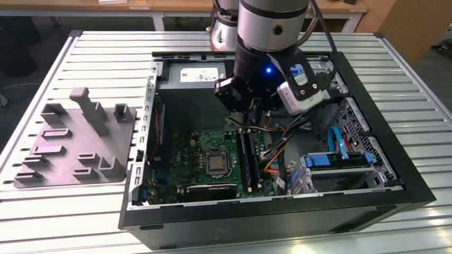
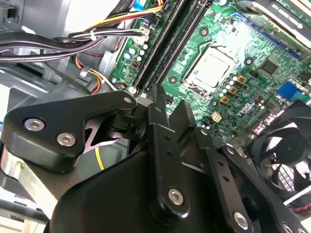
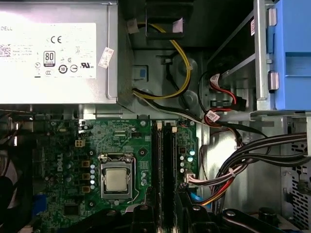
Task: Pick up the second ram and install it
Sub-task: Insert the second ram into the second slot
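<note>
Grey arm (image 1: 272, 32) reaches down into open black computer case (image 1: 381, 174). Hand (image 1: 244, 115) hangs over black memory slots (image 1: 247, 153) on green motherboard (image 1: 201, 145); grip: cannot tell.

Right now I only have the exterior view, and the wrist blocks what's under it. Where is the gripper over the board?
Observer: In the first wrist view, the gripper is at one end of the two memory slots, in line with them.
Operator: Anything behind the arm?
Observer: A yellow cable loops beside the power supply.
Operator: And the black cables?
Observer: A white tie wraps the black cable bundle in the second wrist view.
</note>
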